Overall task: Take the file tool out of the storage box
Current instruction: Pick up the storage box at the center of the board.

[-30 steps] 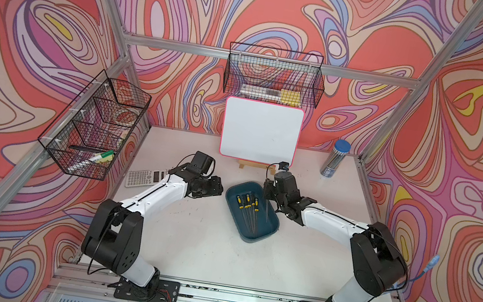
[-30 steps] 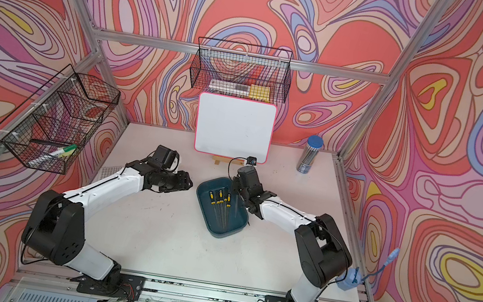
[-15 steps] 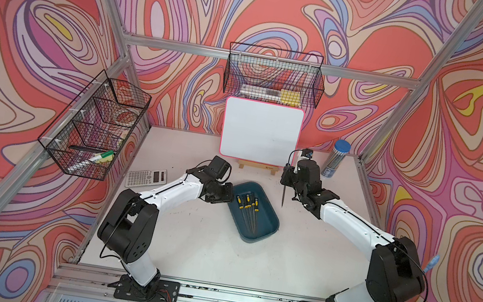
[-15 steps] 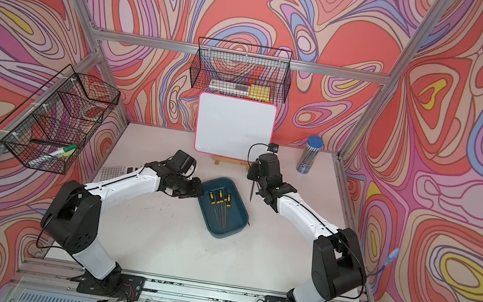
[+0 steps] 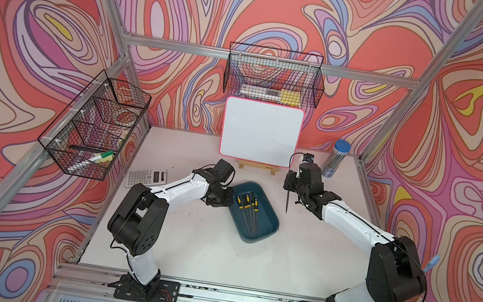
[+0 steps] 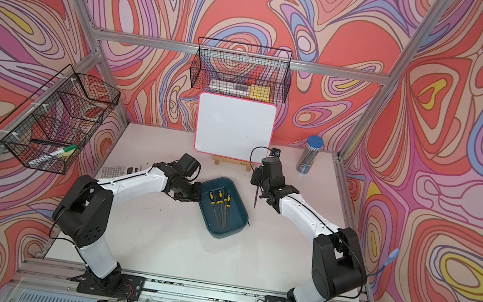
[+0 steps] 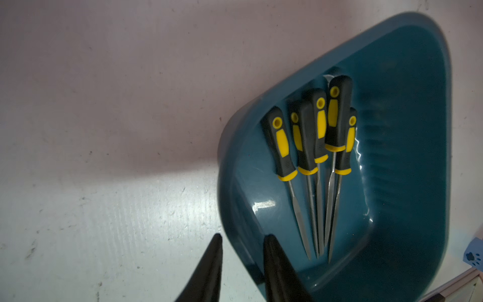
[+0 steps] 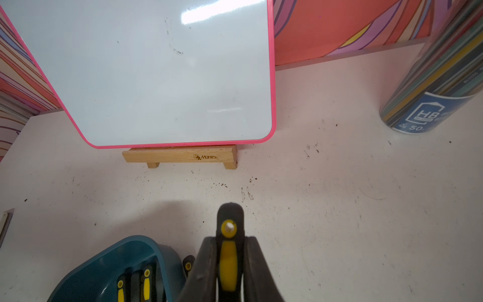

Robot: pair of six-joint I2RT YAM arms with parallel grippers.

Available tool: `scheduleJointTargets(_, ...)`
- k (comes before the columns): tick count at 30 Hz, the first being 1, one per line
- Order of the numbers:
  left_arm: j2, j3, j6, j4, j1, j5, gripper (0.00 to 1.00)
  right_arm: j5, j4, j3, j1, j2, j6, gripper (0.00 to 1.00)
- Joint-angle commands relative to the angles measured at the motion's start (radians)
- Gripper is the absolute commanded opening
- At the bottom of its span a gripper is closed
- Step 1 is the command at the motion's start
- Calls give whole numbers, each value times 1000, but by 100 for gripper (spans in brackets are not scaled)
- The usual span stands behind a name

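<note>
We are clenching the right gripper (image 8: 230, 247) on the black and yellow handle of one file tool (image 8: 229, 217); it is hanging tip down, outside the storage box (image 5: 269, 220) and just beside it. The left gripper (image 7: 243, 236) is straddling the box's wall, and we cannot tell if it is pressing. Five other files (image 7: 308, 146) are lying inside.
</note>
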Motion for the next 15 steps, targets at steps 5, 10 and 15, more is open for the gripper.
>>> scheduleJointTargets(5, 9, 43, 29, -93, -4, -126, 6, -40, -40, -5, -5, 42, -60, 17)
scheduleJointTargets(10, 8, 76, 75, -149, -1, -206, 6, -82, -69, 11, -5, 94, -104, 17)
scheduleJointTargets(15, 1, 82, 108, -168, 24, -240, 6, -120, -96, 29, -5, 160, -156, 17)
